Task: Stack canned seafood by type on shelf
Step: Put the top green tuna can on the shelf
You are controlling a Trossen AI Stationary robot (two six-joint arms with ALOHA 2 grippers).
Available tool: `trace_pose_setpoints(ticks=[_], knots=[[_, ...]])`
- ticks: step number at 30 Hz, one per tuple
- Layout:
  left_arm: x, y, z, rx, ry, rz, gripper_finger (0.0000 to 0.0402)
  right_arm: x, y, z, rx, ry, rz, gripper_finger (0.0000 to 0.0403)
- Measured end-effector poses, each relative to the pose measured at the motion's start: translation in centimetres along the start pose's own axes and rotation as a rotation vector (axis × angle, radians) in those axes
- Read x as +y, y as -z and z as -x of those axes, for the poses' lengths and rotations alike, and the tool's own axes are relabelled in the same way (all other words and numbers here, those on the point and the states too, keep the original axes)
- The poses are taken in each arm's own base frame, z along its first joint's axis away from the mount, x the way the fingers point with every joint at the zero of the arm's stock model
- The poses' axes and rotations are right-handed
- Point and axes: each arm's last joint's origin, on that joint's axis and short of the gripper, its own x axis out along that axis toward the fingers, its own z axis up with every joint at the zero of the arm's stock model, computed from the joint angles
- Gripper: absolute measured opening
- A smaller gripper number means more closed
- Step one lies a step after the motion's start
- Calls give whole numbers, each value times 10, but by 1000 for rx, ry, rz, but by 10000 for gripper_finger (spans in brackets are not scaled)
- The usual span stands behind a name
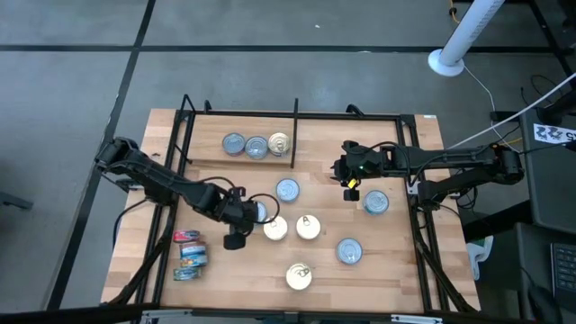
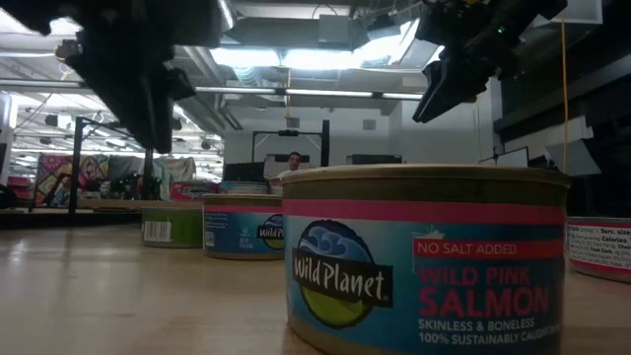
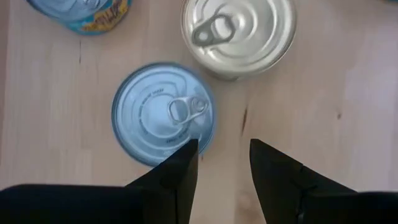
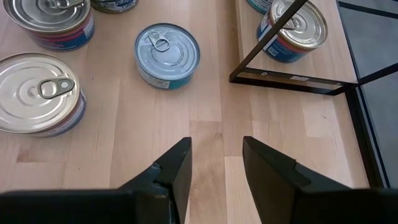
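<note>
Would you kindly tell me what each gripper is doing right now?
Left gripper: open, empty, above a blue-topped tin.
Right gripper: open, empty, over bare table.

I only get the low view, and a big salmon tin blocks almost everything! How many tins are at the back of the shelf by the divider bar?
Observer: Three tins sit in a row there, right beside the divider bar.
Operator: Is the left gripper holding a tin?
Observer: No. The left gripper is open and empty, with a blue-topped tin just ahead of its fingers.
Operator: What about the right one?
Observer: The right gripper is open and empty too, over bare table top.
</note>
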Motion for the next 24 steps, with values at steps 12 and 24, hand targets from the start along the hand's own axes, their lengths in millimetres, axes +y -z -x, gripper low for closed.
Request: trace_pose_setpoints(ticks=[12, 24], knots=[[2, 9, -17, -57, -61, -111, 138, 0, 0, 0, 0, 0, 0, 143], [2, 15, -32, -59, -59, -130, 138, 0, 0, 0, -1, 0, 0, 143]])
